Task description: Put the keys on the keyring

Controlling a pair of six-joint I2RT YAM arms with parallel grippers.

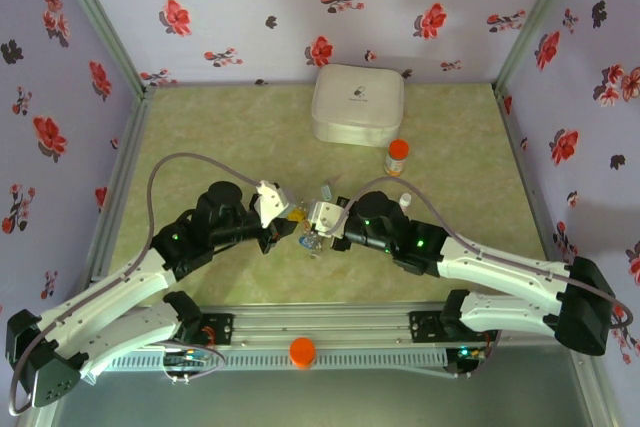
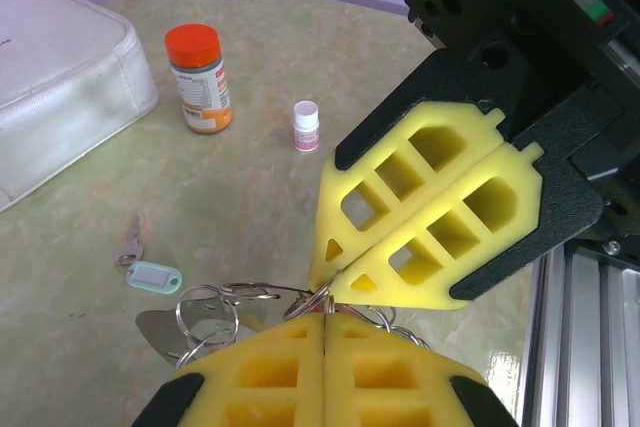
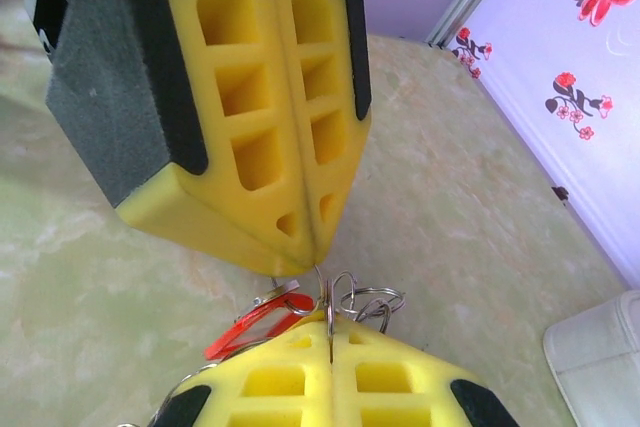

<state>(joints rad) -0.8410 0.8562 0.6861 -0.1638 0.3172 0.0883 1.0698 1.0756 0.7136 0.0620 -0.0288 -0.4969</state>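
Note:
My left gripper [image 1: 286,218] and right gripper [image 1: 318,220] meet tip to tip over the middle of the table, both shut. Between them hangs a bunch of thin silvery wire rings [image 2: 207,317], the keyring and its loops tangled together. The left gripper [image 2: 325,319] pinches one ring in its seam. The right gripper [image 3: 330,329] pinches another ring standing upright, with the left gripper's tip [image 3: 300,265] just above it. A red key tag [image 3: 256,325] hangs from the bunch. A pale blue-green tag [image 2: 153,276] with a small silver key [image 2: 128,248] lies loose on the table.
A white rounded box [image 1: 357,104] stands at the back, with an orange-capped bottle [image 1: 397,157] and a tiny white bottle [image 1: 405,200] in front of it. Flowered walls close in the left, right and back. An orange knob [image 1: 302,351] sits on the front rail.

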